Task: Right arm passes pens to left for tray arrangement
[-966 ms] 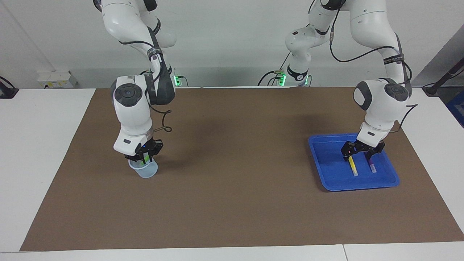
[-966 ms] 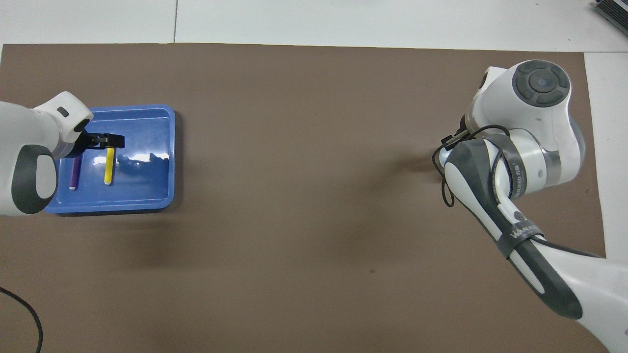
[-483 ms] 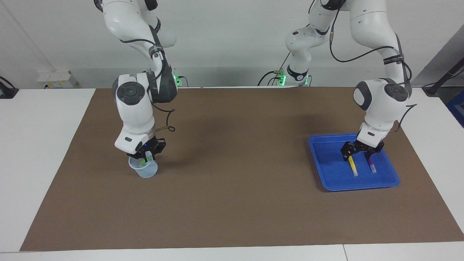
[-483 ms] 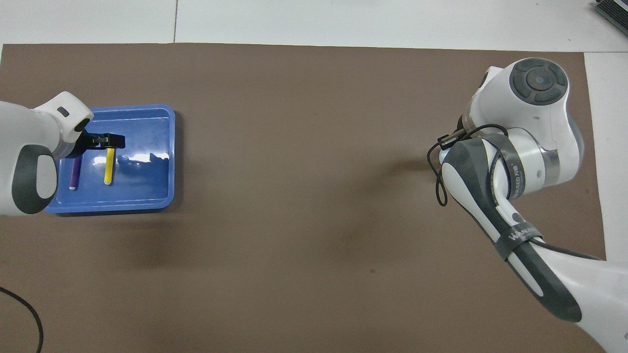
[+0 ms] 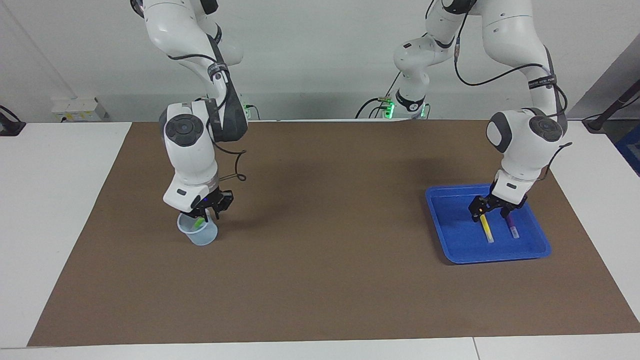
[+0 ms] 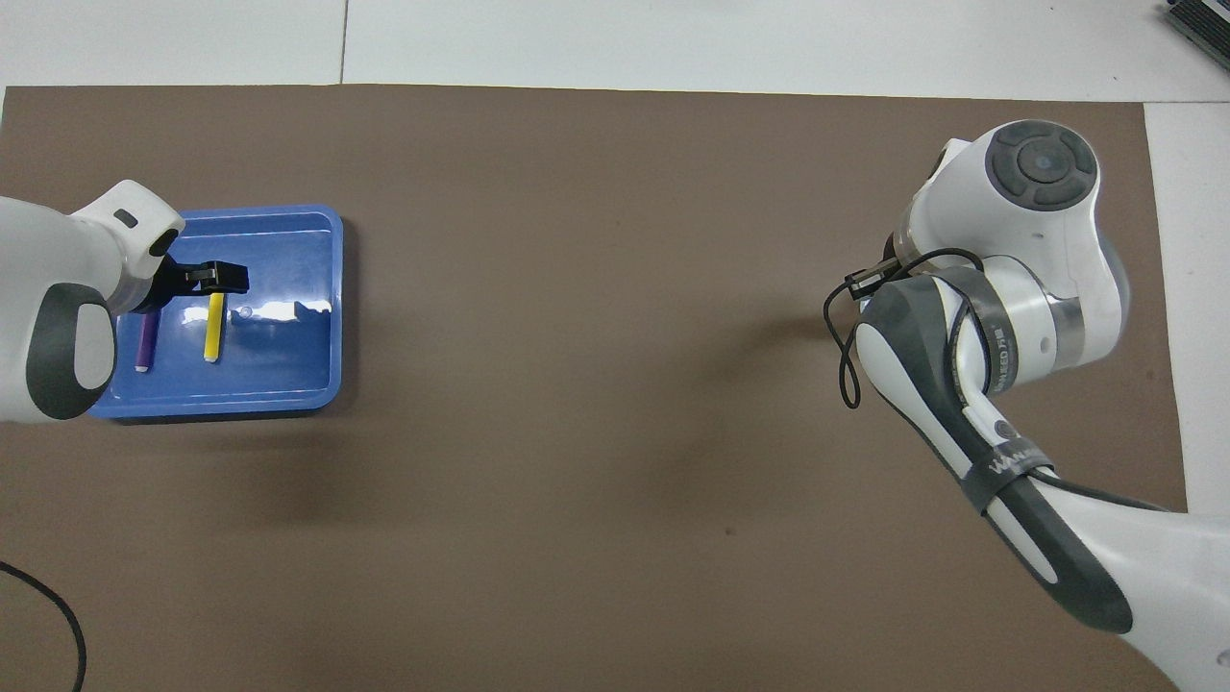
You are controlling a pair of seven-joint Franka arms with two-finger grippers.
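A yellow pen (image 5: 486,229) (image 6: 212,328) and a purple pen (image 5: 512,228) (image 6: 145,343) lie side by side in the blue tray (image 5: 450,216) (image 6: 288,358) at the left arm's end of the table. My left gripper (image 5: 494,209) hangs open just above the ends of both pens that lie nearer the robots, holding nothing. At the right arm's end, my right gripper (image 5: 206,215) is over a small translucent cup (image 5: 200,235). It is shut on the top of a green pen (image 5: 198,220) that leans inside the cup. In the overhead view the right arm hides the gripper, cup and green pen.
A brown mat (image 5: 320,280) covers most of the white table. A thin black cable (image 6: 60,615) curls onto the mat at the corner near the left arm's base. The right arm's loose cable loop (image 5: 235,175) hangs beside its wrist.
The right arm has shifted slightly toward the table's middle, with the green pen leaning more in the cup. The left gripper has barely moved over the tray. Both tray pens stayed put.
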